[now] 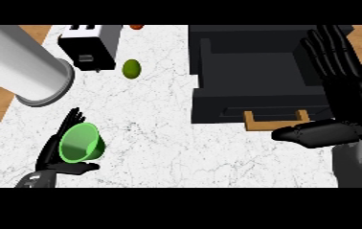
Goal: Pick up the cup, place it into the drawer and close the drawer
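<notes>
White marbled bench [184, 142] carries everything, and at its lower left the green cup [83, 143] stands upright between the thumb and fingers of the left hand [58, 152], which is still open; it looks like a light, stiff, smooth plastic thing, best held round the side below the rim. Open bench lies between it and the black drawer [254, 72], pulled out at upper right with its wooden handle [277, 120] facing the robot. Beside the drawer the right hand [332, 79] stands with fingers straight, holding nothing, while a toaster [90, 46], a grey cylinder [32, 67] and what seems an olive-green fruit [131, 68] keep well left.
</notes>
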`<control>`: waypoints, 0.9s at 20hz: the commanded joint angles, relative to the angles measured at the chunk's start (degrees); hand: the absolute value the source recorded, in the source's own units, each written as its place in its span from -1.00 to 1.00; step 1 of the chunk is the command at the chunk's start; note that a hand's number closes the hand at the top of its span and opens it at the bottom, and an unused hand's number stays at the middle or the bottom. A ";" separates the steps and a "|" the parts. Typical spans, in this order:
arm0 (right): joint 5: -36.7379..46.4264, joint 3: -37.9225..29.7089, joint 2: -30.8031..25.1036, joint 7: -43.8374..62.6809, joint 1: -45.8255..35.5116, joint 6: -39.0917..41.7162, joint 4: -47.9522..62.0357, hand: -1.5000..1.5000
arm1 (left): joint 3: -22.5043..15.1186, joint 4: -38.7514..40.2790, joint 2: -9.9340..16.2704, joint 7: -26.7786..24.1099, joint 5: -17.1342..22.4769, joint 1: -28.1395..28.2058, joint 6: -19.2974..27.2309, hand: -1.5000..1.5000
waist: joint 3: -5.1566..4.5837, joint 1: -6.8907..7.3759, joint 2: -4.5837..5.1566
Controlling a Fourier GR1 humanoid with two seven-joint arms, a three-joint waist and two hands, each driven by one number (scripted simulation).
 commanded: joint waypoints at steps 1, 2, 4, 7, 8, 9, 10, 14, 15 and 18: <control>-1.84 -1.74 -0.89 0.30 -0.73 0.67 0.34 -1.00 | -0.49 1.59 0.31 -7.13 -0.36 -0.59 -7.96 -1.00 | -0.04 -0.29 0.11; -0.45 -1.19 -1.19 0.61 -1.15 0.27 0.02 -1.00 | -1.06 1.50 -1.43 -8.14 -0.76 0.58 -6.92 -1.00 | 0.01 0.09 -0.03; 0.40 -0.54 -0.60 -0.30 -2.53 -0.04 2.52 -1.00 | -0.07 1.82 -0.11 -4.55 0.65 -3.05 -10.41 -1.00 | -0.04 0.04 0.22; 0.72 1.59 0.93 1.60 0.17 -0.62 -1.12 -1.00 | -1.55 0.85 -2.01 -6.24 0.33 -1.33 -14.84 1.00 | -0.13 -0.42 0.06; -0.95 -1.02 -0.86 1.89 -1.61 -0.02 0.01 -1.00 | -0.90 0.51 -2.26 -5.58 1.38 -2.07 -16.00 1.00 | -0.07 -0.13 0.02; -0.26 -0.84 -0.30 0.79 -1.63 -0.45 1.18 -1.00 | -1.25 -0.20 -3.61 -6.28 1.26 -2.52 -15.14 1.00 | -0.08 -0.06 0.14; -1.26 -1.58 -1.24 1.00 -1.78 0.49 0.92 -1.00 | -1.88 -1.38 -5.13 -9.41 0.08 -1.89 -9.02 1.00 | -0.08 -0.30 0.15; 0.63 -0.05 -0.45 3.42 -1.46 -1.33 -1.28 -1.00 | -1.19 -4.80 -5.30 -15.45 -0.86 0.11 4.42 1.00 | -0.04 0.19 -0.15; 2.00 0.13 -0.36 1.95 -3.93 -1.73 2.25 -1.00 | -0.30 -4.55 -4.08 -14.29 -0.40 -1.68 5.22 1.00 | -0.01 0.68 0.11; -1.06 -1.78 -1.82 3.00 -2.63 0.00 0.07 -1.00 | 3.81 -4.84 -5.08 -14.72 2.64 -2.62 11.06 1.00 | -0.01 0.02 -0.01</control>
